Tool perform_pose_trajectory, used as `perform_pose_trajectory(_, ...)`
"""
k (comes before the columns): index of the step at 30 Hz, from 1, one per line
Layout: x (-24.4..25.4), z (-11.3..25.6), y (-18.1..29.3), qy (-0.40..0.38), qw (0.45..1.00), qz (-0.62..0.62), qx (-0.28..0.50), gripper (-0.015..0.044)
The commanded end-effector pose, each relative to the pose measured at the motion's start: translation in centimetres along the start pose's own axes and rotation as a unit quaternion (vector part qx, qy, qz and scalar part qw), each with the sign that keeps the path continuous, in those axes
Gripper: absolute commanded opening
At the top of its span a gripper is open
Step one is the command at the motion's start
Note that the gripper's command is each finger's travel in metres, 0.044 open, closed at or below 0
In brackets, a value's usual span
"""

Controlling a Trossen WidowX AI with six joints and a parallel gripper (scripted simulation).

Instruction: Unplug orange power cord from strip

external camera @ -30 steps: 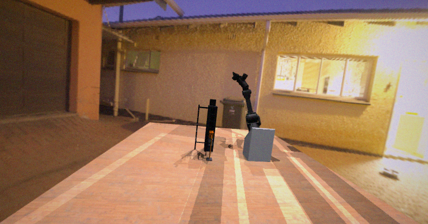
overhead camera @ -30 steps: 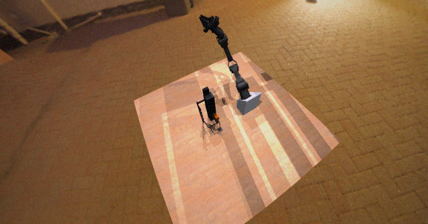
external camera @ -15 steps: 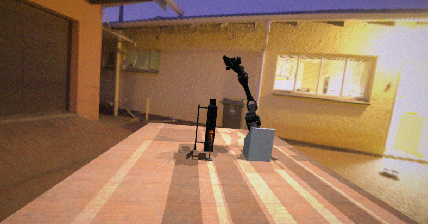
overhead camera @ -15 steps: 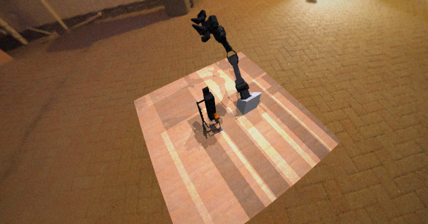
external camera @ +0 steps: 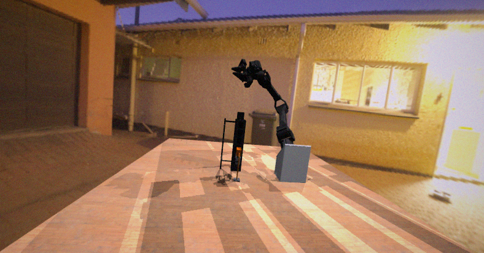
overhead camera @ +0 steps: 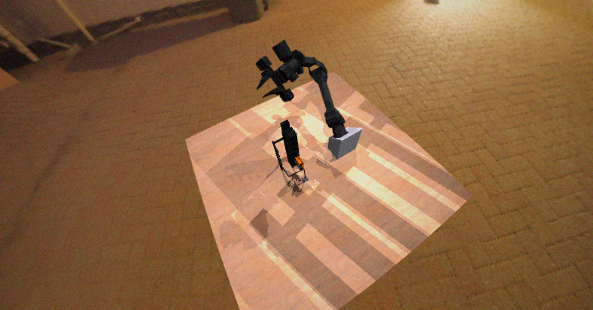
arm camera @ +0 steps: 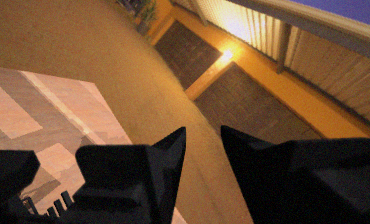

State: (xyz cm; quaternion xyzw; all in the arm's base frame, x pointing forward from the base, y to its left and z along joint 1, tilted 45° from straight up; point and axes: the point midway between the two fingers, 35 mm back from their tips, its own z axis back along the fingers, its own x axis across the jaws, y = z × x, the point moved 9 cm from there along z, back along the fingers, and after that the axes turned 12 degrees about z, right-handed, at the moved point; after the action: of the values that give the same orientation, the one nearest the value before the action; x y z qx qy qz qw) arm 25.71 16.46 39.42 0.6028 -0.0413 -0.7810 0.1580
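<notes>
The black power strip (overhead camera: 291, 145) (external camera: 239, 132) stands upright on the table. The orange plug (overhead camera: 299, 161) (external camera: 238, 150) is at the lower part of the strip, on the side facing the top and exterior views. Whether it is seated in a socket is too small to tell. The orange cord (external camera: 238, 170) runs down from it to a small grey piece (overhead camera: 305, 179) (external camera: 236, 179) at the table top. My gripper (overhead camera: 260, 92) (external camera: 232, 70) (arm camera: 203, 130) is open and empty, high above the strip and apart from the plug and cord. Plug and cord cannot be made out in the wrist view.
A thin black frame (overhead camera: 278, 157) (external camera: 222, 142) stands beside the strip, on its left in the top and exterior views. The grey block (overhead camera: 345, 144) (external camera: 292, 163) under my arm stands to the right of the strip. The table (overhead camera: 340, 266) (external camera: 101, 224) carries striped shadows.
</notes>
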Motion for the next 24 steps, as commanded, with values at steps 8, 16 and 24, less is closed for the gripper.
perform_pose_trajectory(8,12.1,-9.3,-2.4,-0.278,0.958,0.021,0.067,0.016)
perform_pose_trajectory(16,22.7,-12.5,-2.5,-0.477,0.866,0.052,0.141,0.016)
perform_pose_trajectory(24,32.7,-12.1,-1.4,-0.644,0.725,0.102,0.224,0.016)
